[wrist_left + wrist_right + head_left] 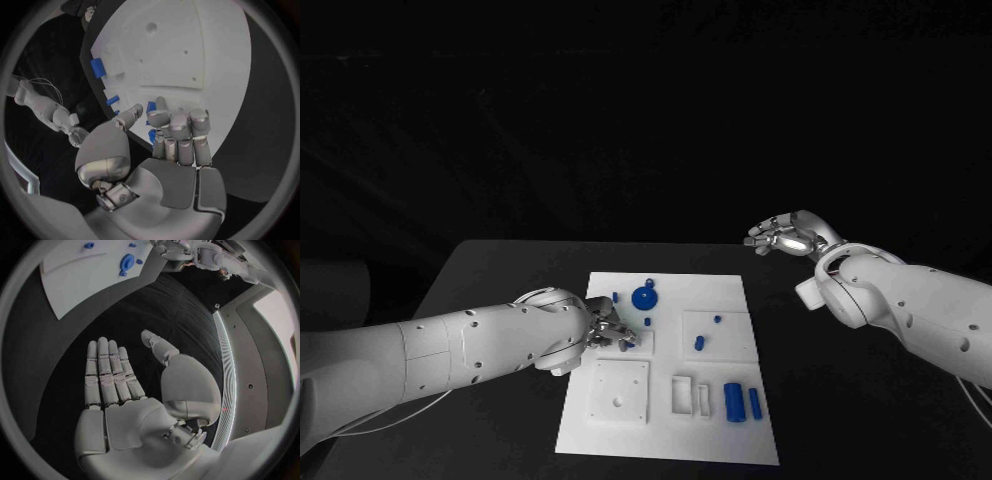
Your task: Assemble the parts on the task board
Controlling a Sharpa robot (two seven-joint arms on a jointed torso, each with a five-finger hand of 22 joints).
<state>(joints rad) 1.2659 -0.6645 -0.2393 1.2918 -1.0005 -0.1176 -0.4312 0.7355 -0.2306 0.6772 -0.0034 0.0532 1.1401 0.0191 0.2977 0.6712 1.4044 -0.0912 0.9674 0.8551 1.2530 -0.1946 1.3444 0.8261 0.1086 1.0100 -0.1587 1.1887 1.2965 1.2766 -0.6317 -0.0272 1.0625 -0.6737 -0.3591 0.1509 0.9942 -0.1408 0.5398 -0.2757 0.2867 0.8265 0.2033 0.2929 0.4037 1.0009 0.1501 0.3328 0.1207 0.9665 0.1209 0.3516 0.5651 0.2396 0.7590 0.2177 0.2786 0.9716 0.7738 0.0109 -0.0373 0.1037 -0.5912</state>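
blue part [151,106] touching left hand [169,137] fingertips.

Item: my left hand [596,332] sits over the left edge of the task board [733,290], fingers curled above the small blue parts [627,343] there; that corner is crowded.

Item: blue disc [645,297] stands just far of my left hand, blocking a straight reach toward the far edge.

Item: two blue cylinders [741,400] lie at the near right, beside a white slotted block [685,394].

Item: my right hand [783,238] hangs spread, palm bare, over bare black table [834,400] beyond the board's far right corner; open passage lies along the board's right side.
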